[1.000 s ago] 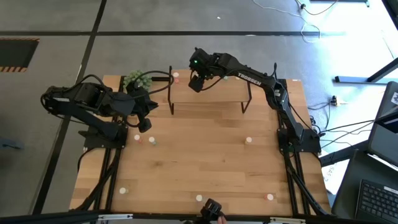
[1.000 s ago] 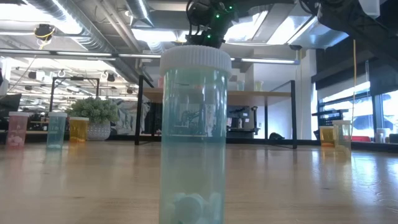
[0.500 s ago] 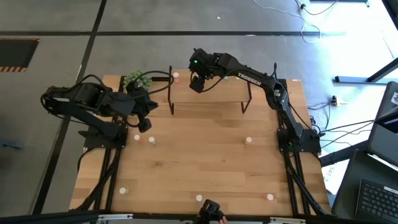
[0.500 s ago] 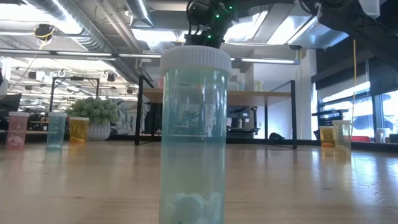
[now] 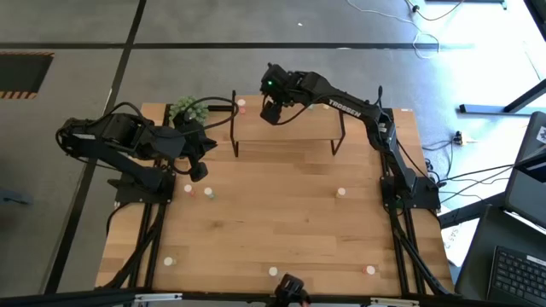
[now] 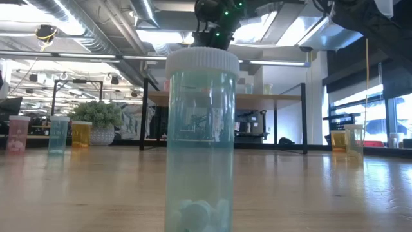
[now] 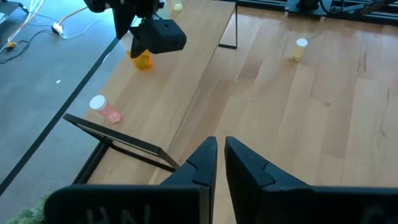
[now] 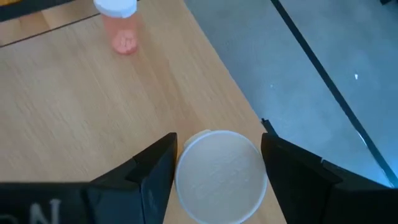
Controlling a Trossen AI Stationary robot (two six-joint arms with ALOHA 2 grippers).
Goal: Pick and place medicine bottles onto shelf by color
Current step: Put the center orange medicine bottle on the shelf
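Placing step in hand, by the look of it. Right gripper (image 5: 271, 109) out over the left end of the low light-wood shelf on a thin black frame (image 5: 299, 128), jaws grasping a large orange medicine bottle with a white cap (image 8: 221, 177) by its sides. Seen from the left wrist camera, same orange bottle (image 7: 143, 60) hanging under the jaws at the board's far edge; cannot tell whether its base touches the wood yet. Just beside it on the board, a small pink-red bottle with a white cap (image 8: 121, 28), standing upright.

Next move, as a judgement: lower until the base sits flat, release, lift straight up to avoid tipping either bottle. Worth checking first that an orange bottle belongs next to a pink-red one, and that the spot is far enough from the edge.

Left gripper (image 5: 200, 166) waiting above the wooden surface (image 5: 281, 222) near the shelf's left leg, jaws clenched on nothing. More small bottles (image 5: 341, 193) scattered on the surface, well apart, not yet sorted; a pale teal bottle (image 6: 199, 142) right before the low camera.

Writing: "TROSSEN" in white along the right arm (image 5: 341, 107). A faint label on the teal bottle, not legible.
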